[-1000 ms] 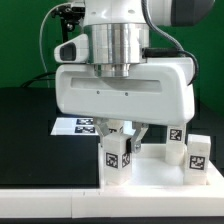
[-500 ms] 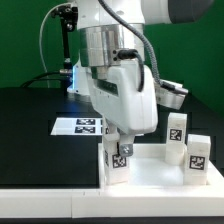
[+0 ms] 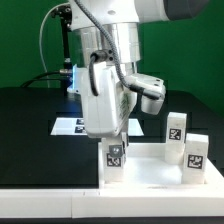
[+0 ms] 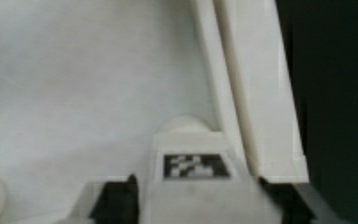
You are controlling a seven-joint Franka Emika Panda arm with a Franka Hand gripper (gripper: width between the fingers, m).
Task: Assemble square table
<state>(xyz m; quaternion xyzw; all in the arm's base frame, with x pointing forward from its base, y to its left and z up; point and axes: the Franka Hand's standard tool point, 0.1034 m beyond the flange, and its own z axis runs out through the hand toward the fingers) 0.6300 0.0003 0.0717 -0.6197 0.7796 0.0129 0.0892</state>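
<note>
The white square table top (image 3: 150, 172) lies at the front of the exterior view; its raised rim (image 4: 247, 80) runs through the wrist view. A white leg (image 3: 114, 157) with a black-and-white tag stands upright on the top's corner at the exterior view's left. My gripper (image 3: 114, 147) comes straight down over it and is shut on its upper part. In the wrist view the leg (image 4: 197, 160) sits between my two dark fingers (image 4: 123, 203), with the gripper (image 4: 202, 205) around it. Two more tagged legs (image 3: 176, 127) (image 3: 196, 152) stand upright on the top's right side.
The marker board (image 3: 70, 125) lies flat on the black table behind the table top, partly hidden by my arm. A green wall stands behind. Cables hang from the arm at the back left.
My hand has turned about its vertical axis, from broadside to nearly edge-on to the camera. The held leg turned with it and stayed in place.
</note>
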